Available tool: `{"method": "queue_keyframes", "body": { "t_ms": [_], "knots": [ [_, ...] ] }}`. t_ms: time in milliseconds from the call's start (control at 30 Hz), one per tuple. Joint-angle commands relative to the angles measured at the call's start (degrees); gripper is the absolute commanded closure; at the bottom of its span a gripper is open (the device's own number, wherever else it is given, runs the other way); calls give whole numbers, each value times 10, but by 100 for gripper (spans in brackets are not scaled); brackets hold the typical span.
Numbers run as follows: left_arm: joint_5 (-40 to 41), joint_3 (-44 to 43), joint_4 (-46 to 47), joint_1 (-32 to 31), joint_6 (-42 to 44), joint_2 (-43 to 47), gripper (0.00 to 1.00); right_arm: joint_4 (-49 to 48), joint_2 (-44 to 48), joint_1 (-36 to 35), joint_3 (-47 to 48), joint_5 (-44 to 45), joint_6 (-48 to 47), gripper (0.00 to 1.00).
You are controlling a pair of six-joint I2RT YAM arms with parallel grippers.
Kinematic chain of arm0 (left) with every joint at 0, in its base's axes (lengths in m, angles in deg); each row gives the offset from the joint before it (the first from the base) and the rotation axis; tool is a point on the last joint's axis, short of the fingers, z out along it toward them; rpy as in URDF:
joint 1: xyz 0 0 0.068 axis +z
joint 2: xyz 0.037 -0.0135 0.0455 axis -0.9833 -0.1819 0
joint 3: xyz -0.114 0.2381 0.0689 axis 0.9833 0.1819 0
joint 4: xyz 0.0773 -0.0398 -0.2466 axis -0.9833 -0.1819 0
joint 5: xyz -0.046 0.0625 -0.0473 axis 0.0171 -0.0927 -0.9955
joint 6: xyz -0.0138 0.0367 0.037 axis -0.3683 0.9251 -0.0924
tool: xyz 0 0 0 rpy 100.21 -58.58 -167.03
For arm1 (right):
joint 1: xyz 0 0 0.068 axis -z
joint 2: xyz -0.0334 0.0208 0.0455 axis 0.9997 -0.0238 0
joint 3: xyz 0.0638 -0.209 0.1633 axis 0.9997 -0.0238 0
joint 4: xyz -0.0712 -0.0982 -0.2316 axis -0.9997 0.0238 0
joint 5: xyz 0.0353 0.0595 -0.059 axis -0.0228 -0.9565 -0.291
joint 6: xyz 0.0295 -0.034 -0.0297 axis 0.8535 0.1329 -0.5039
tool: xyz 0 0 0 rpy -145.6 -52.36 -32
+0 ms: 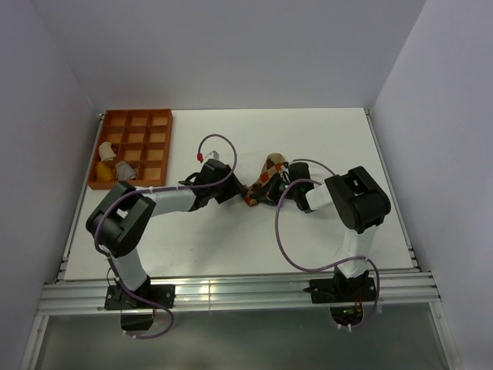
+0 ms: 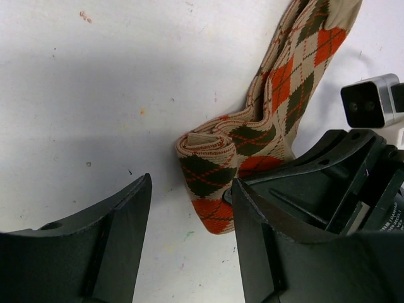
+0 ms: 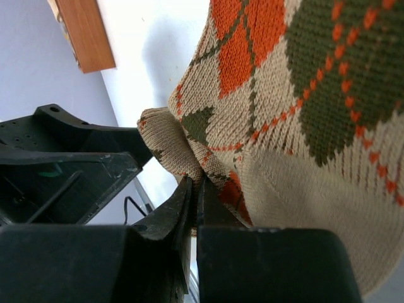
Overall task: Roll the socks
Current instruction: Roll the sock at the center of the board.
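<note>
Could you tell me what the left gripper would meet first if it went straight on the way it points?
Probably the folded end of the argyle sock, just ahead of its open fingers.

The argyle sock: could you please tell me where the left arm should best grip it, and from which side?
Probably the argyle sock's rolled end, from above with the open left fingers straddling it: that bundle is thickest and lies on the table ahead of their gap.
</note>
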Motion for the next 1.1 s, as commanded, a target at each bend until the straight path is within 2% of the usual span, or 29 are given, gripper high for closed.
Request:
{"method": "queue_keyframes", "body": {
  "t_ms": [0, 400, 833, 1067],
  "knots": [
    [5, 6, 35, -4, -19, -7, 41, 59, -24, 5, 14, 6, -30, 100],
    [9, 18, 72, -6, -37, -45, 41, 70, -33, 9, 24, -3, -41, 100],
    [-6, 19, 83, -6, -38, -83, 52, 67, -40, 15, 26, -13, -42, 100],
    [-18, 21, 91, -8, -41, -91, 52, 74, -43, 15, 30, -10, -45, 100]
  ]
}}
